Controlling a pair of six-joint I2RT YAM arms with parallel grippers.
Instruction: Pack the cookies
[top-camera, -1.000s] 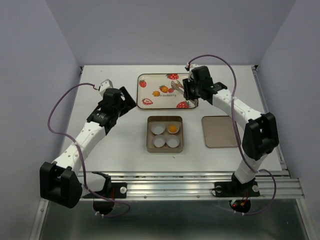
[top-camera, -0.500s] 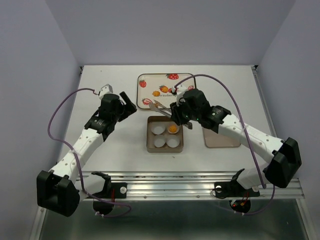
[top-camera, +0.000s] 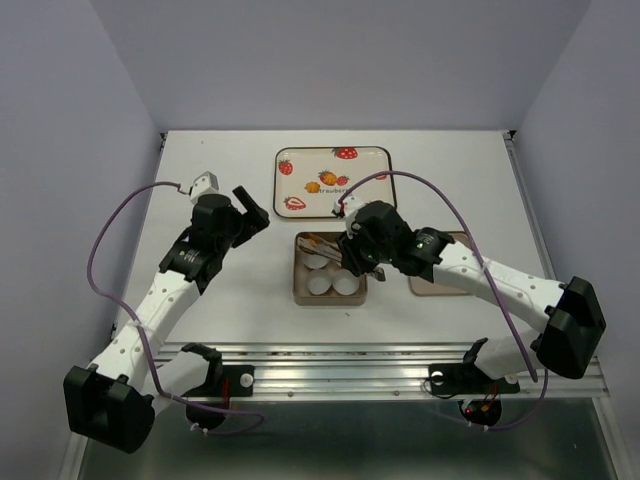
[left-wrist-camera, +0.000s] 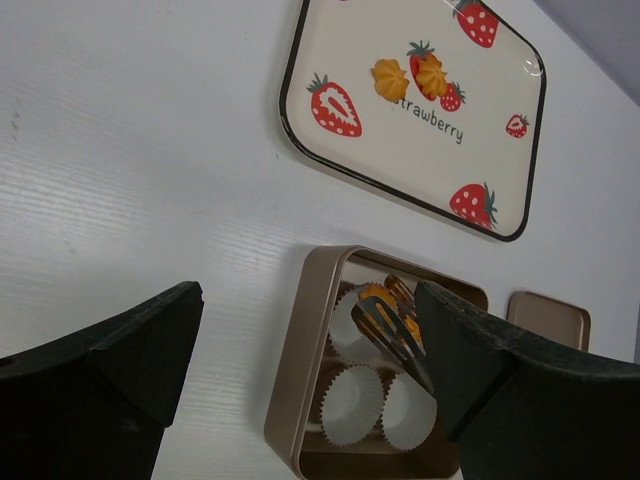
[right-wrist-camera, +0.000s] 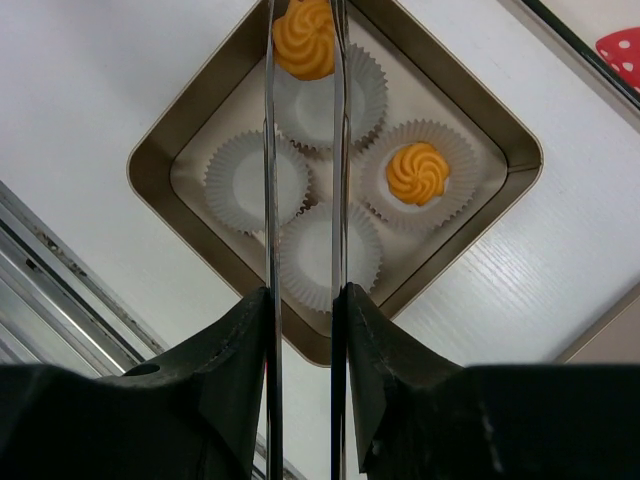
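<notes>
Splayed left gripper (left-wrist-camera: 308, 290), clamped right gripper (right-wrist-camera: 303, 295)

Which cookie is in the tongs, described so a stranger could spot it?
Start at the square gold metal tin holding four white paper cups. The small swirled orange cookie is pinched between thin metal tongs in the right gripper, over one cup; its neighbour lies loose in a cup.

The left arm (top-camera: 158, 295) and the right arm (top-camera: 492, 281) are built of white tubular links joined by bulky black housings; a thin purple cable (top-camera: 91, 265) loops along each; a black base clamp (top-camera: 213, 371) anchors each; the left gripper (left-wrist-camera: 305, 300) and the right gripper (right-wrist-camera: 300, 300) have matte black, wedge-shaped fingers.
</notes>
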